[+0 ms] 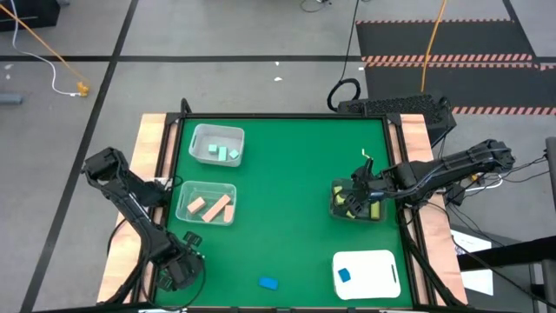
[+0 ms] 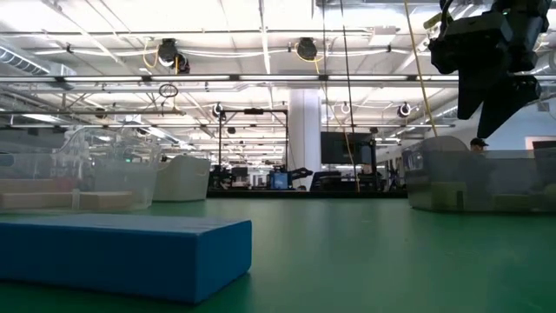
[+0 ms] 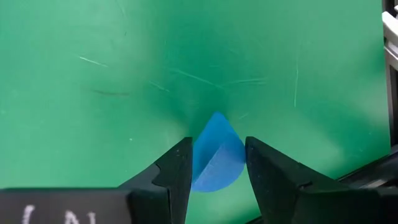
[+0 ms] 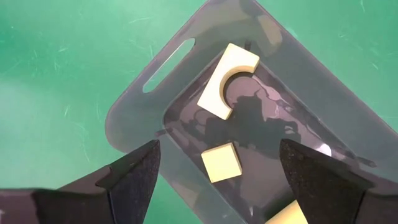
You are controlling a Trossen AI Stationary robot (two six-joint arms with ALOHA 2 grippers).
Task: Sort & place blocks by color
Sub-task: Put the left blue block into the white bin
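Right gripper (image 4: 214, 171) gapes over half-hidden yellow blocks (image 4: 222, 162); left gripper (image 3: 217, 171) open around the blue block (image 3: 216, 152).

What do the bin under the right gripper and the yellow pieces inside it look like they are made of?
The bin looks like thin clear plastic with a smooth, glossy finish: the green mat shows through its rim, and its floor carries reflections. The yellow pieces look like matte foam or painted wood, with flat, dull faces and no shine; which of the two cannot be told. The right gripper hovers above with jaws open.
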